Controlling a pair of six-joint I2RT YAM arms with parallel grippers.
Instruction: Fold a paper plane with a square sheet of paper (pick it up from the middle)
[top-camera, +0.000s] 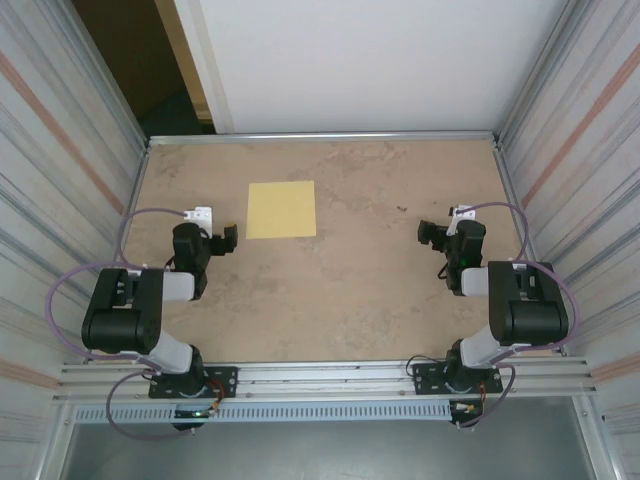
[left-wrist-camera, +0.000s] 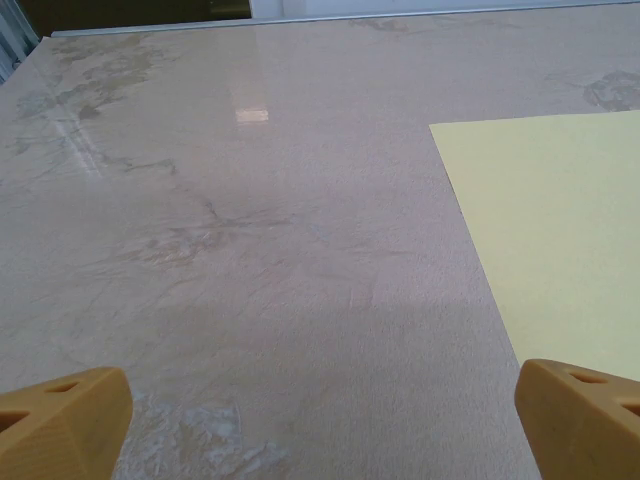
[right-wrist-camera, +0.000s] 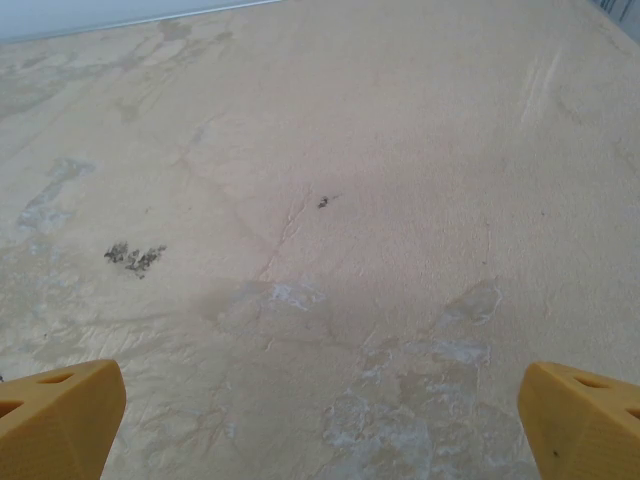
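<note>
On the bench (top-camera: 380, 300) lies the square sheet of paper (top-camera: 281, 209), flat.
Left pincer (top-camera: 229, 241) wide beside it; right pincer (top-camera: 431, 234) wide, well apart.

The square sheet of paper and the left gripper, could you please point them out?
square sheet of paper (top-camera: 281, 209): top external view, sheet's centre.
left gripper (left-wrist-camera: 320, 425): left wrist view, midway between open jaws.

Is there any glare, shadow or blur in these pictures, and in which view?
Left wrist view: a small bright glare patch on the table and a soft shadow across its near part; the square sheet of paper looks sharp. Right wrist view: even light, no glare. Top view: soft even light, no hard shadows.
</note>
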